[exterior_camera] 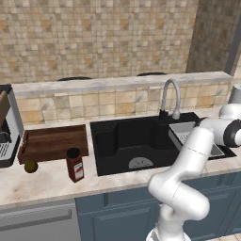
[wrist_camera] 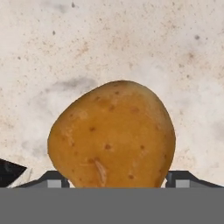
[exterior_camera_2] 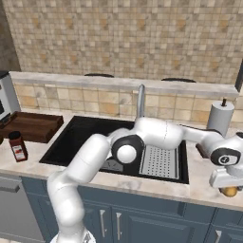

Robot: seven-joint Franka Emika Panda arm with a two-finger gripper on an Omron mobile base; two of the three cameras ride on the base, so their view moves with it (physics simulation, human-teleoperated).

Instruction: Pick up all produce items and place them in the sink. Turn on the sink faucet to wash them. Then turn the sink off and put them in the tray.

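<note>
Right now my hand point(exterior_camera_2: 229, 186) sits low over the orange-yellow fruit point(wrist_camera: 113, 135) on the pale tabletop point(wrist_camera: 109, 39), right of the sink point(exterior_camera_2: 85, 135). Its fingers point(wrist_camera: 52, 180) flank the fruit, but I cannot tell whether they grip it. Far left, the olive-brown fruit point(exterior_camera: 31, 166) lies just in front of the tray point(exterior_camera: 54, 142), near the jar point(exterior_camera: 75, 164).

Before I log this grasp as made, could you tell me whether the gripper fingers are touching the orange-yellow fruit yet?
Cannot tell. In the hand view the orange-yellow fruit sits between the fingertips, but its bulge hides both inner faces, so neither contact nor gap shows.
</note>
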